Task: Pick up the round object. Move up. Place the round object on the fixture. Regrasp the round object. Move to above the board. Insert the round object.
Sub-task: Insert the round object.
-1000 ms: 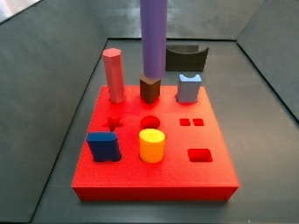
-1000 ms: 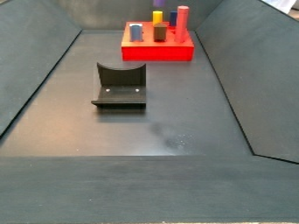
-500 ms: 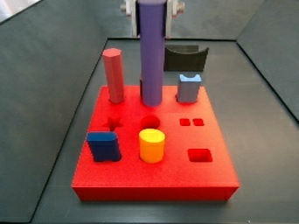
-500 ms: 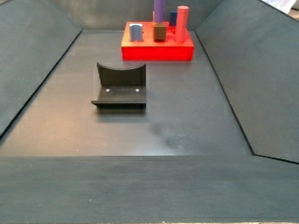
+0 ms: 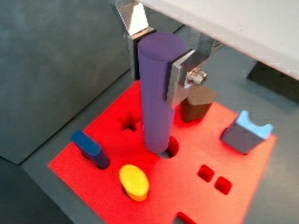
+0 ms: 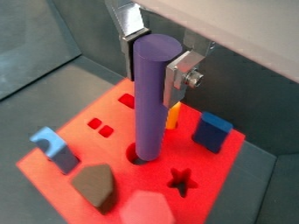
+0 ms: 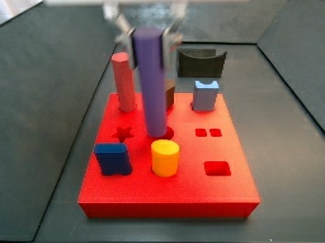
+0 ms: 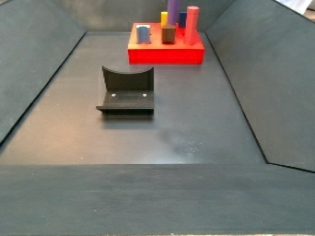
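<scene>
1. My claw (image 5: 160,54) was pinching the round object (image 5: 156,96) near its upper end, one silver finger (image 6: 183,72) flat against its side and the other behind it; both wrist views showed this.
2. The round object hung straight down from my claw, its lower end at or just inside the circular hole (image 6: 142,157) of the board (image 7: 191,185). How deep it sat I could not tell.
3. Below my claw and to either side stood the pink hexagonal peg (image 7: 124,81), the light blue block (image 7: 206,96), the yellow cylinder (image 7: 165,158) and the dark blue block (image 7: 112,158), all clear of the round object.
4. The fixture (image 8: 127,89) sat well away from my claw, unoccupied.
5. Judgement: the round object appeared rigid, smooth and light. A high grip leaves a long lever below, so any tilt could jam it at the hole's rim.
</scene>
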You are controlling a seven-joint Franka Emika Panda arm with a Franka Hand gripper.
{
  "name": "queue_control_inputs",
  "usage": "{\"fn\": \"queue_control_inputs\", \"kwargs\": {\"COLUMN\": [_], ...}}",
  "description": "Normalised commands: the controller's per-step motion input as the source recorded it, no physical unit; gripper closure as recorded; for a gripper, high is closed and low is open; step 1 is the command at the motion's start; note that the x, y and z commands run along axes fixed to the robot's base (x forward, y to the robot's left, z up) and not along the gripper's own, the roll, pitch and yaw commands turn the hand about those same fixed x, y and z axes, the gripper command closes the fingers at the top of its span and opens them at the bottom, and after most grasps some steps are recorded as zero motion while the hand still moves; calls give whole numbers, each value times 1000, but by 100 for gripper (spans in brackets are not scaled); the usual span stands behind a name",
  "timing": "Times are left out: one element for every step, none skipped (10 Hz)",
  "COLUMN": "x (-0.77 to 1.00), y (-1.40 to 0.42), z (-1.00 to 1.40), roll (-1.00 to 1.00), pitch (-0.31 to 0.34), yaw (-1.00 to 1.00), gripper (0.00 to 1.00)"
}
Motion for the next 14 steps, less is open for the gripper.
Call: {"fn": "queue_control_inputs", "kwargs": {"x": [60, 394, 563, 574, 494, 74, 151, 374, 374, 203, 126, 29, 71, 0], "y": [0, 0, 0, 0, 0, 0, 0, 0, 0, 0, 0, 0, 3, 0], "z": [-206, -20, 0, 0, 0, -37, -160, -206, -200, -311, -506, -609, -637, -509], "roll": [66, 117, 197, 221, 256, 257, 140, 30, 11, 0, 0, 0, 0, 0], "pitch": [0, 167, 296, 311, 313, 220, 143, 111, 97, 29, 0, 0, 0, -39], "yaw": [0, 0, 0, 0, 0, -51, -69, -143, -137, -74, -71, -94, -94, -97], "gripper": [100, 100, 100, 100, 100, 100, 100, 100, 100, 100, 100, 100, 100, 100]}}
